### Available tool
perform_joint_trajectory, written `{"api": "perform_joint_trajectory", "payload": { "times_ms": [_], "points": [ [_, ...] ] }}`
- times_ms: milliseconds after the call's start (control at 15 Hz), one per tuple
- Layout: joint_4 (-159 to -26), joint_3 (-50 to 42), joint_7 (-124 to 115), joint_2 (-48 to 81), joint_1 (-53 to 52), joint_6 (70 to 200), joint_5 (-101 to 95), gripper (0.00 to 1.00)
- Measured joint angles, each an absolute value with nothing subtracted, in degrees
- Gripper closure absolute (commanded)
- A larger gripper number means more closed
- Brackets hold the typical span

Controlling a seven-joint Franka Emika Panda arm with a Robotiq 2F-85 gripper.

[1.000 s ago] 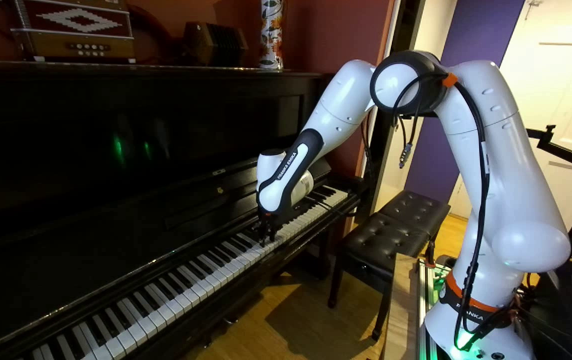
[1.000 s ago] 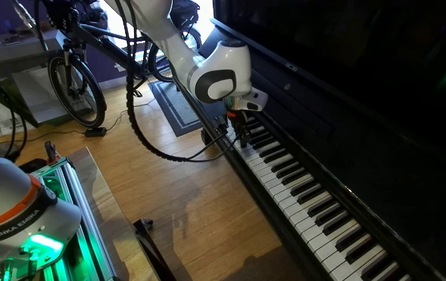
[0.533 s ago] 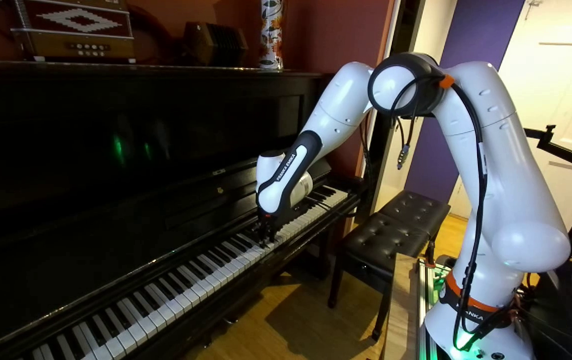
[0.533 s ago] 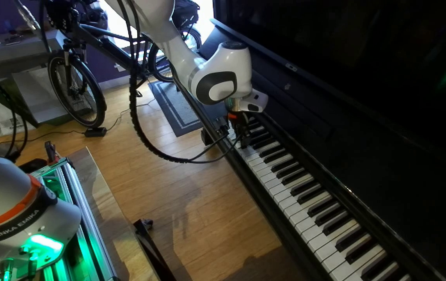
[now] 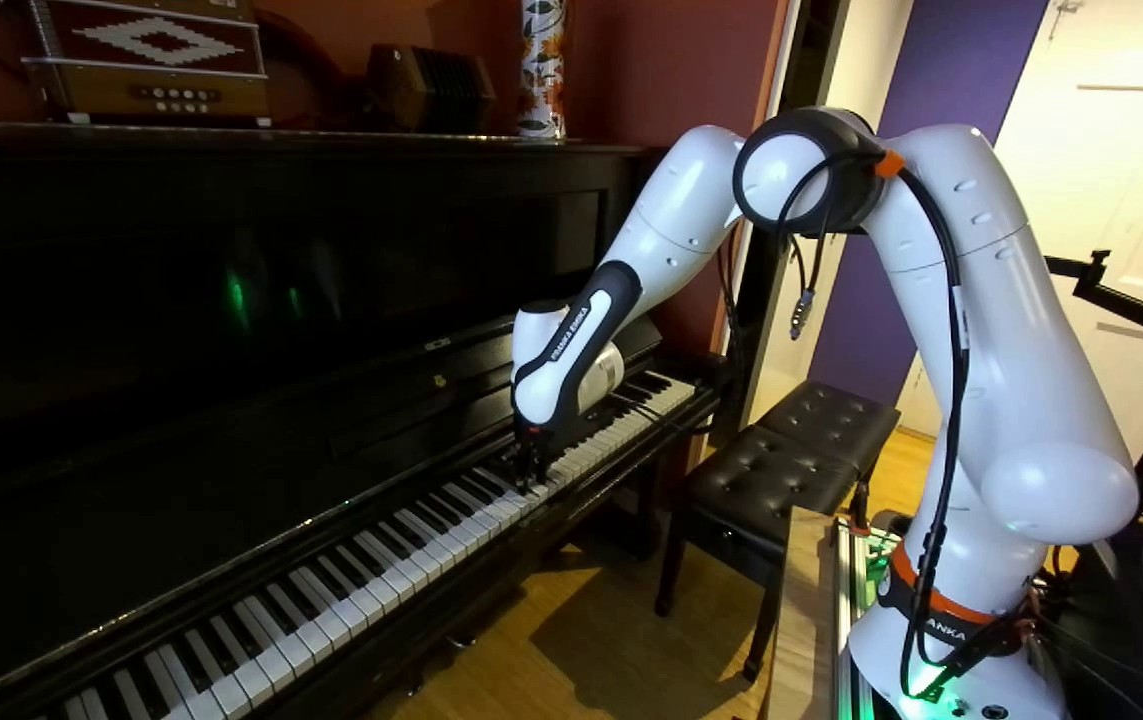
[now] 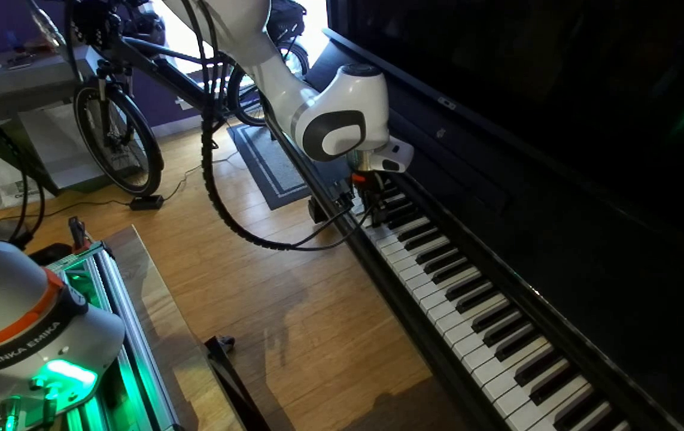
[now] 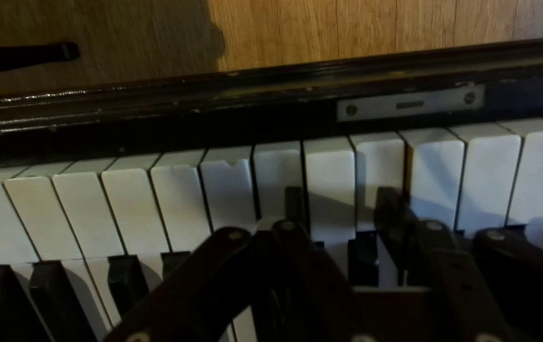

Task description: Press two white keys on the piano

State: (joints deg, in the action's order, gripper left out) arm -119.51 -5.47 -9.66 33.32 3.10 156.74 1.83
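Note:
The glossy black piano (image 5: 131, 300) stands along the wall, its keyboard showing in both exterior views. My gripper (image 7: 342, 204) points down over the keys, jaws parted and nothing between them but a view of the keyboard. In the wrist view its left fingertip is on one white key (image 7: 276, 173) and its right fingertip on another white key (image 7: 379, 164). One white key (image 7: 330, 180) lies between them. The two keys under the fingertips sit lower than their neighbours. The gripper also shows in both exterior views (image 5: 533, 483) (image 6: 373, 220), small and dark.
The piano's front rail (image 7: 252, 85) runs beside the keys. Raised black keys (image 7: 126, 280) lie behind. A padded bench (image 5: 781, 465) stands near the far end. Cables (image 6: 210, 185) loop from the arm. A vase (image 5: 543, 70) and an accordion (image 5: 161, 60) stand on the piano top.
The arm and hand have sunk very slightly toward the keys, and the hanging cable has shifted a little. The fingertips stay at about the same place on the keyboard.

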Motion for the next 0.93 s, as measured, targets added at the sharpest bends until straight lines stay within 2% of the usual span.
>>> {"api": "perform_joint_trajectory", "payload": {
  "times_ms": [733, 933],
  "points": [
    [-119.51, -5.49, -9.65, 32.71, 3.55, 157.58, 1.96, 0.60],
    [-120.25, -5.46, -9.65, 31.43, 3.87, 157.62, 1.99, 0.58]
  ]
}}
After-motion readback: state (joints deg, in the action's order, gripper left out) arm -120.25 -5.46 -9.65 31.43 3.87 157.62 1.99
